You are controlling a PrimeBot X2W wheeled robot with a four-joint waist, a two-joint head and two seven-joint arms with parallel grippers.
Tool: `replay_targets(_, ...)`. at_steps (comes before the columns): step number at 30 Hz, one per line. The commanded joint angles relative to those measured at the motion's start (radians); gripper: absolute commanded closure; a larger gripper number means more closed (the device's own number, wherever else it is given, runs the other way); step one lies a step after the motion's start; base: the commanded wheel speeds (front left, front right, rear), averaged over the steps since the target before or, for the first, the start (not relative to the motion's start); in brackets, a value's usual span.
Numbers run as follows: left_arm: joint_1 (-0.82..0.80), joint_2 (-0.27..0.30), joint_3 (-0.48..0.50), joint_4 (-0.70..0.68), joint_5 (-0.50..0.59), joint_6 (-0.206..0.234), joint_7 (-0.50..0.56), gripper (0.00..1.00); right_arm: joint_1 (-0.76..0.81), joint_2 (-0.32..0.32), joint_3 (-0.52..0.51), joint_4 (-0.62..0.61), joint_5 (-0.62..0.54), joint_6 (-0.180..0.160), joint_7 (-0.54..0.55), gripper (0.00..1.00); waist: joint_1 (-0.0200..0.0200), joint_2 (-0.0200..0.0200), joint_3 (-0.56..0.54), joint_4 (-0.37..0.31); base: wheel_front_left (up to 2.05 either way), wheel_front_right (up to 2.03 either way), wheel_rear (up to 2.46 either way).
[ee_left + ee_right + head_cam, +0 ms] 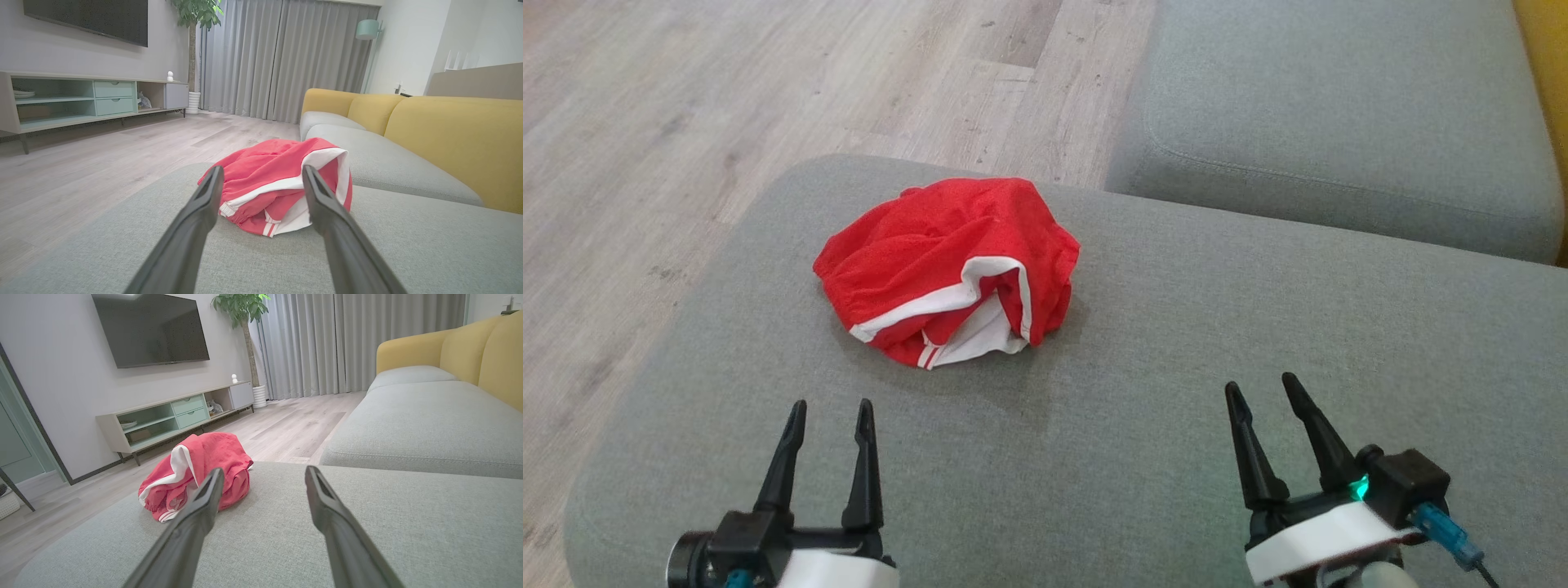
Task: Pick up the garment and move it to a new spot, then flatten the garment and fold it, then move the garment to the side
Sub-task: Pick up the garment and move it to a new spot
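On the grey cushion (pixel 1176 343) before us lies the garment (pixel 947 269): red with white trim, bunched into a loose mound, not flattened, not folded. It sits toward the cushion's far edge, left of centre in the head view, near the wood floor (pixel 727 98) beyond. White bands show on its near side, and one hem curls open there.

We note the left tool (pixel 832 406) at lower left of the head view, fingers (pixel 786 457) pointing up toward the garment. Its jaws are spread with nothing between them. It stands apart from the cloth, with bare cushion between. From the left wrist view the garment appears between the two fingers, further along the cushion, untouched.

We note the right tool (pixel 1260 382) at lower right, jaws likewise spread and empty. It is well apart from the garment, off to its right. A green light (pixel 1356 488) shows at its base. From the right wrist view the garment lies to the left, partly behind the left finger.

A second grey seat (pixel 1339 122) lies beyond the cushion on the right, with a gap line between them. Yellow backrests (pixel 449 134) rise behind it. Across the floor we see a low cabinet (pixel 171 416) against the wall, a dark TV (pixel 151 330) above it, and a plant (pixel 241 310) beside grey curtains (pixel 367 339).
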Motion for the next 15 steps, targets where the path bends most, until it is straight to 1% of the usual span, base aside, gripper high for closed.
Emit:
replay_targets(1,-0.031,-0.004,0.038,-0.035,0.014,-0.002,-0.01,0.0,-0.035,-0.009,0.023,-0.035,0.002,-0.001,-0.011,0.0,0.0001,-0.0001,-0.003,0.005,0.0,0.0,0.0)
replay_targets(5,-0.031,-0.004,0.047,-0.038,0.019,-0.007,-0.01,0.0,-0.035,-0.009,0.028,-0.033,0.003,-0.001,-0.011,0.0,0.0001,-0.0001,0.0,0.004,0.0,0.0,0.0)
replay_targets(9,-0.039,-0.001,0.06,-0.036,0.027,-0.017,-0.01,0.0,-0.039,-0.009,0.039,-0.035,0.003,-0.001,-0.011,0.0,0.0001,-0.0001,0.018,-0.014,0.0,0.0,0.0)
replay_targets(12,-0.075,0.016,0.05,-0.019,0.04,-0.042,-0.01,0.0,-0.046,-0.009,0.038,-0.038,0.0,-0.001,-0.011,0.0,0.0001,-0.0001,0.043,-0.035,0.0,0.0,0.0)
replay_targets(13,-0.122,0.032,0.032,0.015,0.03,-0.066,-0.001,0.0,-0.052,-0.009,0.029,-0.04,-0.007,-0.001,-0.011,0.0,0.0001,-0.0001,0.062,-0.048,0.0,0.0,0.0)
replay_targets(15,-0.199,0.066,0.002,0.042,0.027,-0.085,0.037,0.0,-0.062,-0.009,0.019,-0.045,-0.01,-0.001,-0.011,0.0,0.0001,-0.0001,0.092,-0.061,0.0,0.0,0.0)
